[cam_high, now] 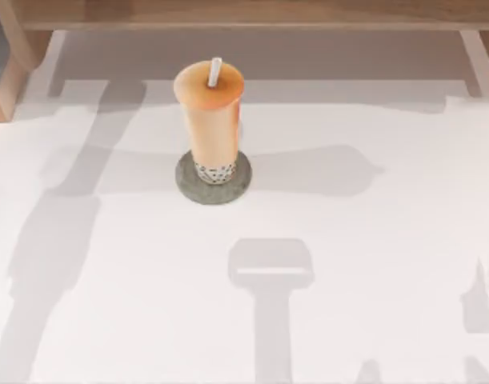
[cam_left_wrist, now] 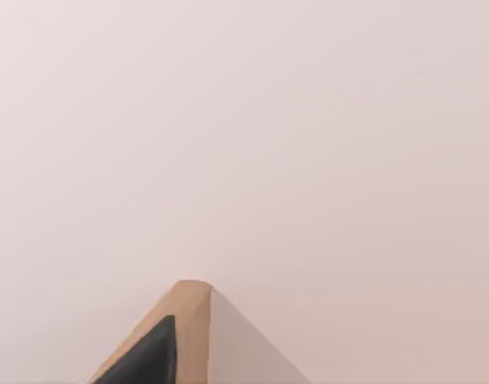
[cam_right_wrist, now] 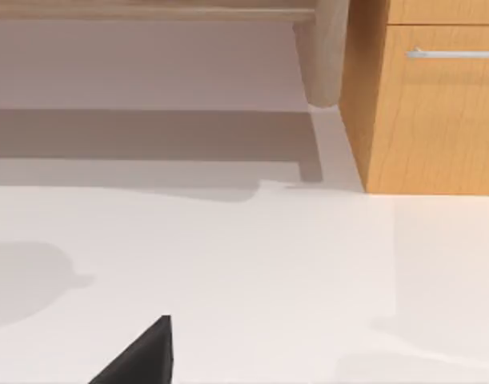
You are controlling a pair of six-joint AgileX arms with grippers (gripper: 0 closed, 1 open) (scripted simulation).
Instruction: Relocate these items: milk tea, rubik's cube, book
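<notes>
- Top view shows the white table [cam_high: 372, 320] as the largest thing, with a wooden shelf rail [cam_high: 244, 12] running along its far edge.
- Right wrist view takes in a wooden cabinet [cam_right_wrist: 436, 120] with a metal drawer handle [cam_right_wrist: 452, 54], standing beyond the table's far edge.
- Milk tea [cam_high: 210, 120] stands upright, its long axis vertical, orange lid and white straw [cam_high: 215, 72] on top, dark pearls at the base; it sits towards the far edge, a little left of the table's middle.
- Flat grey disc [cam_high: 184, 182] lies under the cup, touching its base all round, so the cup looks already set down on it.
- Rubik's cube and book: I cannot place either from these pictures.
- Left gripper: a dark finger tip [cam_left_wrist: 148, 356] shows in the left wrist view beside a tan wooden corner [cam_left_wrist: 188, 320]; whether the fingers are wide or narrow I cannot tell.
- Right gripper: a dark finger tip [cam_right_wrist: 144, 356] shows in the right wrist view above bare table; again I cannot tell its spread.
- Judgement: which arm is nearer the cup cannot be settled here; any grasp would have to come in from the side, across the upright axis.
</notes>
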